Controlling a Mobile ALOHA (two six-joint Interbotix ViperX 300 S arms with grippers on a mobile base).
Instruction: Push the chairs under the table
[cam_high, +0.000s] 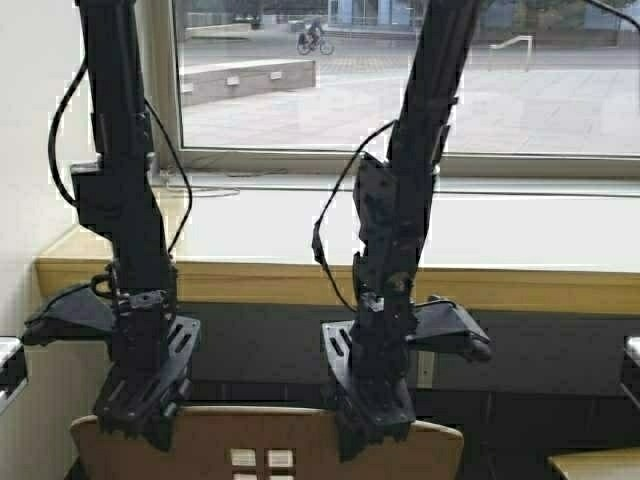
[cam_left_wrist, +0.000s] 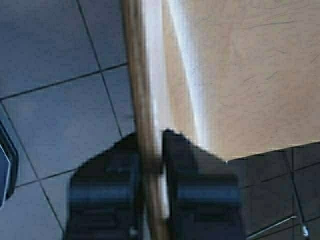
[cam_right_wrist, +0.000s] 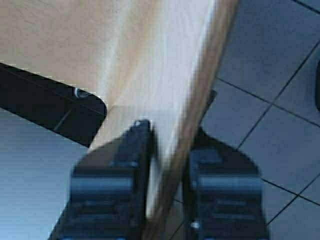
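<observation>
A light tan plywood chair (cam_high: 262, 447) stands at the near edge of the high view, its backrest top and small square cutouts showing. Both arms reach down onto that backrest. My left gripper (cam_high: 140, 418) straddles its left end; in the left wrist view the left gripper (cam_left_wrist: 150, 150) has the thin backrest edge (cam_left_wrist: 145, 100) pinched between its dark fingers (cam_left_wrist: 105, 185). My right gripper (cam_high: 375, 425) holds the right end, and the right gripper (cam_right_wrist: 170, 145) is likewise closed over the backrest (cam_right_wrist: 165, 75). The table (cam_high: 300, 283), pale-topped with a wood front edge, runs across just ahead.
A large window (cam_high: 400, 70) rises behind the table. Part of a second tan chair (cam_high: 600, 465) shows at the bottom right. A white wall (cam_high: 30, 120) bounds the left side. Grey floor tiles (cam_left_wrist: 60, 75) lie under the chair; the space under the table is dark.
</observation>
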